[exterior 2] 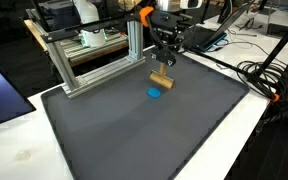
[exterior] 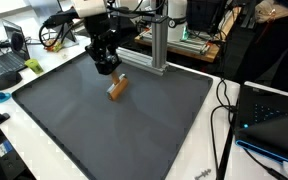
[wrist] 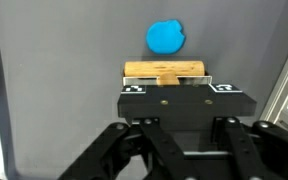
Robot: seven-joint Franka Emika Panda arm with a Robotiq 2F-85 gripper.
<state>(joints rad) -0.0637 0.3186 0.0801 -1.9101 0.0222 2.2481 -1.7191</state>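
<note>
A small wooden roller (exterior: 117,88) sits at the tips of my gripper (exterior: 108,71) over the dark grey mat (exterior: 94,125). In both exterior views the fingertips meet the roller's handle (exterior 2: 161,80), and the gripper (exterior 2: 164,66) is shut on it. The wrist view shows the roller (wrist: 164,70) lying crosswise just past a black plate with two marker squares (wrist: 181,103). That plate hides my fingertips. A round blue disc (wrist: 165,38) lies flat on the mat just beyond the roller. The same blue disc (exterior 2: 155,94) is a short way from it in an exterior view.
An aluminium frame (exterior 2: 94,62) stands along the mat's far edge, close behind the gripper. Cables (exterior: 224,120) and a laptop (exterior: 274,120) lie on the white table beside the mat. More laptops (exterior: 9,55) sit past the opposite side.
</note>
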